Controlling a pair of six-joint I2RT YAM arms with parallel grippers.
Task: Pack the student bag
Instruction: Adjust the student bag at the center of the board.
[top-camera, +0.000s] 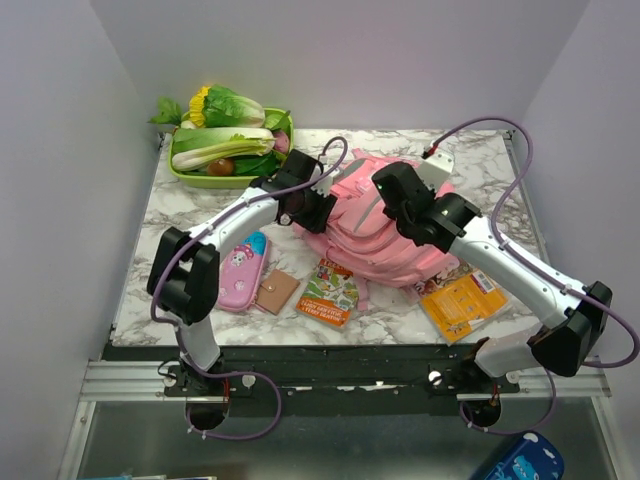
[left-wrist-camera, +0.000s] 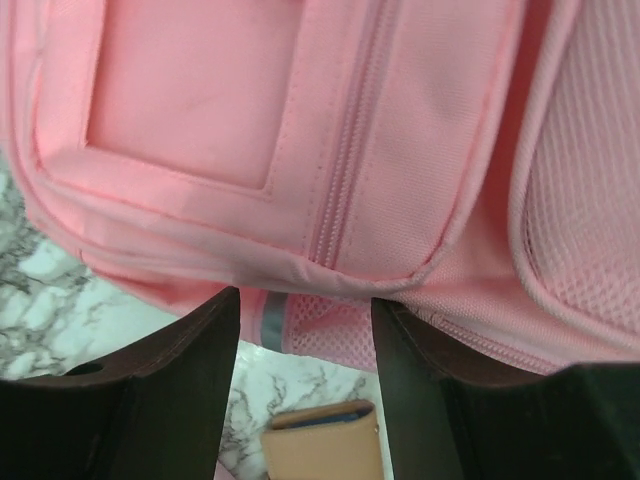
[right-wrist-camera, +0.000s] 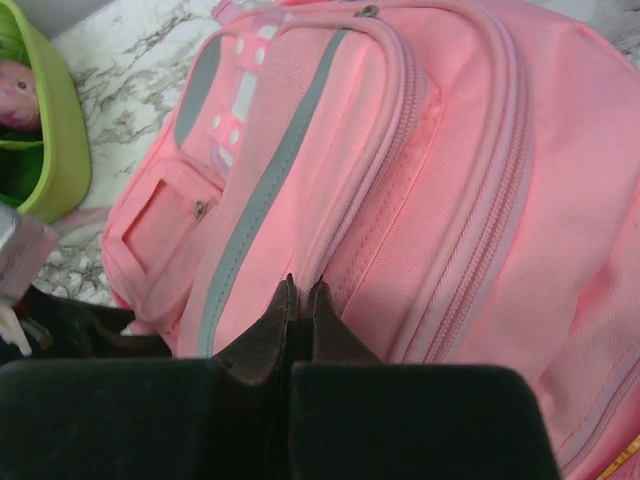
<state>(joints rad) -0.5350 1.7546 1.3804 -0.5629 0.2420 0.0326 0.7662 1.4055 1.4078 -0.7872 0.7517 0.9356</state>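
Note:
The student bag (top-camera: 365, 235) is a large pink backpack tilted and partly lifted by my right gripper in the middle of the marble table. In the left wrist view its zipped side (left-wrist-camera: 330, 150) fills the frame. My left gripper (left-wrist-camera: 305, 300) stands open at the bag's left edge (top-camera: 318, 213), and the bag's lower seam and mesh lie across the fingertips. My right gripper (right-wrist-camera: 303, 287) is shut, its tips pressed against a zip seam on the bag's top (right-wrist-camera: 420, 170), near its middle (top-camera: 388, 195). I see a fold of the bag's fabric held between them.
A pink-and-blue pencil case (top-camera: 243, 270), a tan wallet (top-camera: 276, 290) (left-wrist-camera: 325, 445) and a green-and-orange book (top-camera: 330, 293) lie left of and in front of the bag. An orange book (top-camera: 462, 300) lies at the front right. A green tray of vegetables (top-camera: 225, 150) (right-wrist-camera: 55, 150) stands at the back left.

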